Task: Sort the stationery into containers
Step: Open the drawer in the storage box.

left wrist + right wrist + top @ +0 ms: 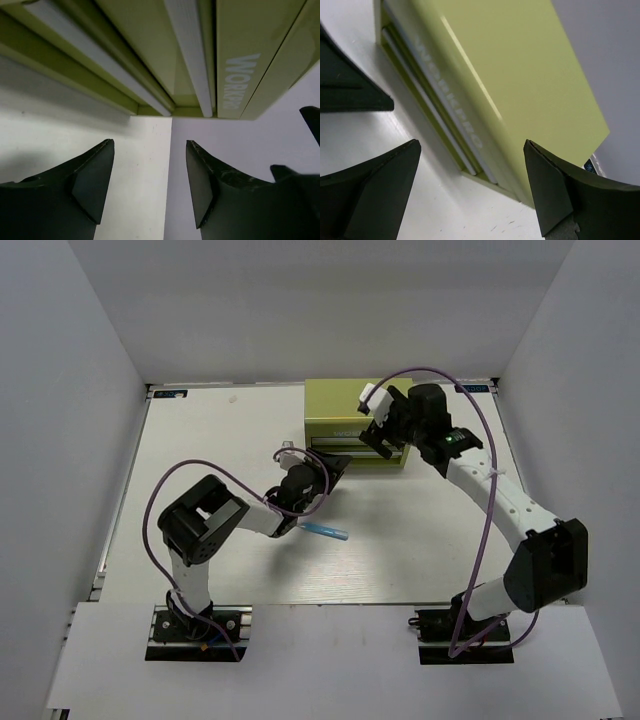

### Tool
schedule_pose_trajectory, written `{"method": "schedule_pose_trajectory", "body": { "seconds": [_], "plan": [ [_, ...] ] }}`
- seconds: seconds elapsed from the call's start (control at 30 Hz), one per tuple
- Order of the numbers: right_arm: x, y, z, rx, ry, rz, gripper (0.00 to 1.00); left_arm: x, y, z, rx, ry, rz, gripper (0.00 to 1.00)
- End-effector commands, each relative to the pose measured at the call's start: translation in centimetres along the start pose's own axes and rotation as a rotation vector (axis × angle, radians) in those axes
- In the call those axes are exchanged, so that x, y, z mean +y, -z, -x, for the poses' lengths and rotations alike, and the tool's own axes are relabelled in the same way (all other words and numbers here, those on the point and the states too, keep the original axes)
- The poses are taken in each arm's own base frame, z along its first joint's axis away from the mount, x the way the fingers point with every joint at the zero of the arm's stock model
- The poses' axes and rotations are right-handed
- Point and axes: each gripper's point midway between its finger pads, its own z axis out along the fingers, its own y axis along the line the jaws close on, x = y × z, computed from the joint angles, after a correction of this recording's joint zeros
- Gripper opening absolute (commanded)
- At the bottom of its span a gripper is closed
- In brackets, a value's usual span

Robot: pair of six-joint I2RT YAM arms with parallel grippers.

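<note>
Nearest to the arm bases, one light blue stick [325,531] is seen lying flat on the tabletop [220,440]. Its long axis runs almost left to right, with the right end turned a little toward the bases. It is not gripped by anything.

Just beyond it the left tool [330,472] is found, pointed away from the stick at the front of the green box [340,400]. Its fingers are spread and nothing is held between them. The stick therefore lies behind this tool, on the near side, close beside the left wrist.

Farther away, the right tool [378,440] is held at the front edge of the box, also spread and empty, well apart from the stick. The left arm is judged the nearer one for picking up. The other sticks are not seen.
</note>
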Motion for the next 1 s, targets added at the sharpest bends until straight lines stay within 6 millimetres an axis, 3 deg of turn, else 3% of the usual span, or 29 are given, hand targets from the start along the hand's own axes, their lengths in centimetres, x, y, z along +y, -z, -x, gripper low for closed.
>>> {"method": "schedule_pose_trajectory", "body": {
  "seconds": [0.0,0.07,0.3,0.5,0.53,0.7,0.97],
  "plan": [
    [-3.6,0.3,3.3,-0.074,-0.030,-0.092,0.90,-1.6,-0.8,1.1,-0.058,0.015,-0.041,0.69],
    [-4.1,0.4,3.7,-0.084,-0.046,-0.097,0.90,-2.0,-1.2,1.3,-0.069,0.018,-0.048,0.69],
    [-5.5,-0.1,5.2,-0.115,-0.123,-0.088,0.90,-0.4,-2.3,2.0,-0.132,0.034,-0.021,0.66],
    [-5.8,-1.1,4.6,-0.090,-0.150,-0.073,0.90,-1.2,-3.2,3.1,-0.204,0.079,-0.057,0.65],
    [-6.0,-1.1,4.9,-0.094,-0.143,-0.077,0.88,-0.6,-3.3,3.1,-0.211,0.075,-0.044,0.65],
    [-5.0,-2.0,3.8,-0.047,-0.141,-0.010,0.87,-1.0,-4.0,3.6,-0.243,0.102,-0.057,0.64],
    [-4.2,-2.1,3.9,-0.055,-0.134,0.050,0.86,-0.3,-4.6,3.9,-0.273,0.140,-0.047,0.61]
  ]
}}
